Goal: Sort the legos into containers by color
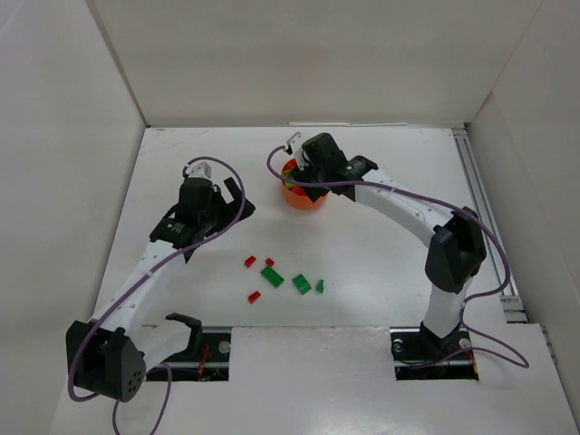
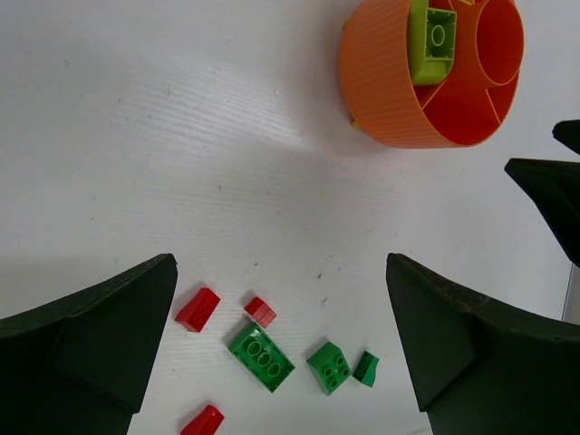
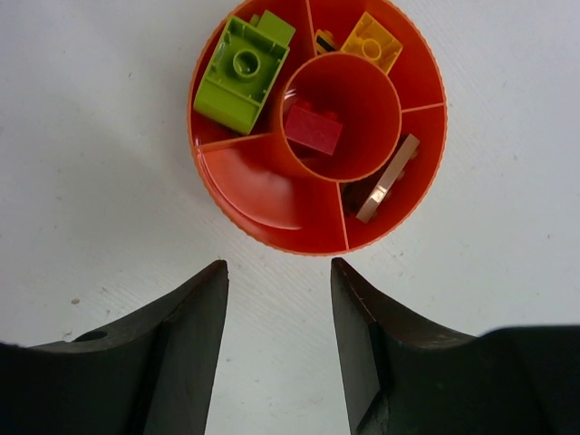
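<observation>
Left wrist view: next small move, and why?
Probably lower the open left tool onto the most centred red brick: three red and three green bricks lie loose below it, and the right tool hovers open and empty at the orange dish.

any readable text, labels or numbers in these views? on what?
None legible.
Orange dish: no print or label.
Lime brick: stud tops look blank; any moulded logo is too small to tell.
Green brick and red brick on the table: no markings visible.
</observation>
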`<action>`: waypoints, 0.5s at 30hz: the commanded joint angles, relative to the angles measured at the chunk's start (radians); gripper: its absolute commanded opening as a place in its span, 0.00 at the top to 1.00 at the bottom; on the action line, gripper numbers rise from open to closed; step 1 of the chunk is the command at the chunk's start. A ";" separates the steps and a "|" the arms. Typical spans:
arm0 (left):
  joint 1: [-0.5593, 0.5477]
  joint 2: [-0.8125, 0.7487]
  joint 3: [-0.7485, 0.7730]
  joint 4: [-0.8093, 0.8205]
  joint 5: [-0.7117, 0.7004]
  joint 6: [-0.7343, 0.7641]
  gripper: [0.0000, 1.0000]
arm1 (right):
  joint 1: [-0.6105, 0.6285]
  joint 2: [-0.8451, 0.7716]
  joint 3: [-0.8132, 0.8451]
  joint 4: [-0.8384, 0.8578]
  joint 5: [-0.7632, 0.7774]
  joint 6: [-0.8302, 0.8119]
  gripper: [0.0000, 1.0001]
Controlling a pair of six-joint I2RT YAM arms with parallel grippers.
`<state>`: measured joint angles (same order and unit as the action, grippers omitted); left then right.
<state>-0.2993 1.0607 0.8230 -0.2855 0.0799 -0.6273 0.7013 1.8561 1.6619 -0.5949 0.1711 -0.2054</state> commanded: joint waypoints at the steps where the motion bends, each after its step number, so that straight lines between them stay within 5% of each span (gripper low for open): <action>1: 0.003 -0.031 -0.024 -0.009 0.011 -0.032 0.01 | -0.005 -0.086 -0.036 0.032 -0.012 0.031 0.46; 15: -0.044 0.008 -0.114 -0.050 0.014 -0.107 0.01 | 0.107 -0.322 -0.450 0.171 -0.061 0.081 0.46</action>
<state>-0.3408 1.0630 0.7410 -0.3267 0.0933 -0.7067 0.7666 1.5871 1.2503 -0.5053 0.1371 -0.1440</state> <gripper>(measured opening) 0.993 0.543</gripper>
